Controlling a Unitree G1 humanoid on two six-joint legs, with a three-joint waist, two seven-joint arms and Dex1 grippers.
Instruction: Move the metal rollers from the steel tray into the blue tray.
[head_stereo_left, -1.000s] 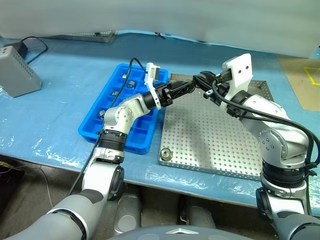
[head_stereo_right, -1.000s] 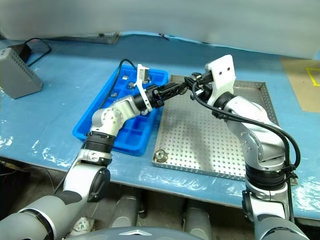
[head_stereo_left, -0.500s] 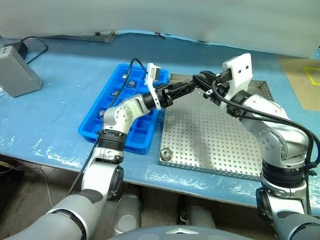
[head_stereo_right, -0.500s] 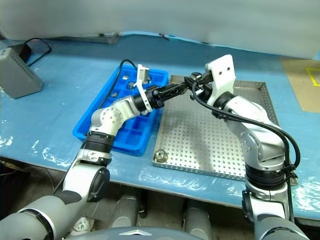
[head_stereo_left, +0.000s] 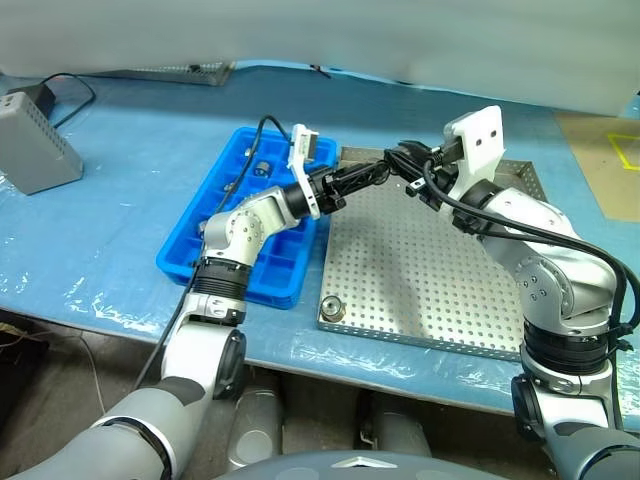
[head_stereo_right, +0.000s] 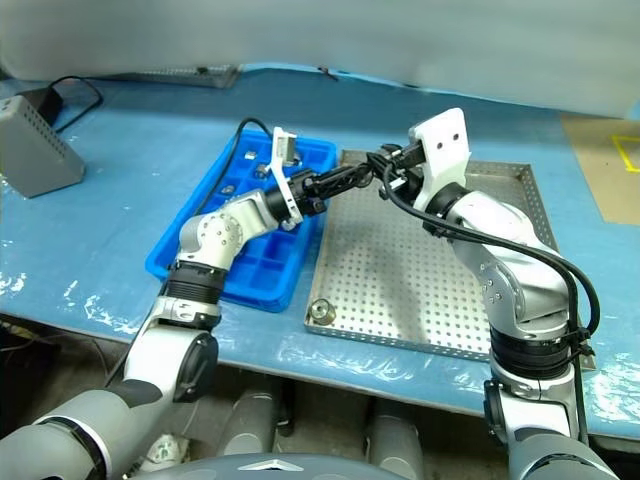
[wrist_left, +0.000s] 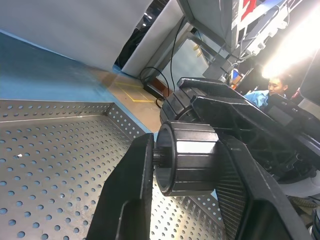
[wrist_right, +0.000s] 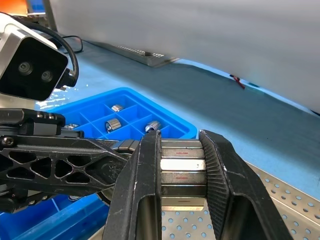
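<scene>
Midair, both grippers (head_stereo_left: 392, 172) pinch one roller (wrist_right: 183, 172) (above steel tray's (head_stereo_left: 440, 290) far edge).

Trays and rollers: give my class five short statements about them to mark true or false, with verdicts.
1. A loose roller lies in the steel tray, at its near left corner. True.
2. The blue tray is empty. False: it has several stored rollers in its compartments.
3. The right gripper is shut on a held roller. True.
4. The blue tray lies on the steel tray's right. False: it lies on its left.
5. The grey box stands in the steel tray. False: it stands on the table, left of the blue tray.
</scene>
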